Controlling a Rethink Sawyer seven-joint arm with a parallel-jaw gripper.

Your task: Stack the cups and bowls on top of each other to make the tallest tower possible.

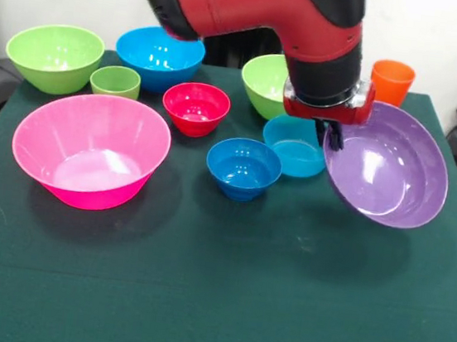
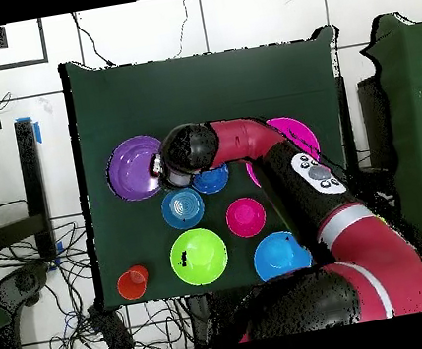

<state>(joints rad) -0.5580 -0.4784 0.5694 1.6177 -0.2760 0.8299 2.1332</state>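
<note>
My gripper [image 1: 333, 135] is shut on the rim of the wide purple bowl [image 1: 389, 166], which hangs tilted above the table at the right, its opening facing the camera. The overhead view shows the gripper [image 2: 162, 169] at the purple bowl's [image 2: 134, 167] edge. On the table stand the pink bowl [image 1: 89, 147], small blue bowl [image 1: 243, 167], teal bowl [image 1: 296, 148], red bowl [image 1: 195, 107], large blue bowl [image 1: 159, 56], two lime-green bowls [image 1: 55, 56] [image 1: 264, 84], the lime-green cup [image 1: 115, 81] and the orange cup [image 1: 391, 81].
All pieces stand apart on the dark green table cloth [image 1: 212, 302], none nested. The arm [image 2: 283, 165] covers part of the pink bowl [image 2: 300, 132] from above. Cables and a chair lie beyond the table's edges.
</note>
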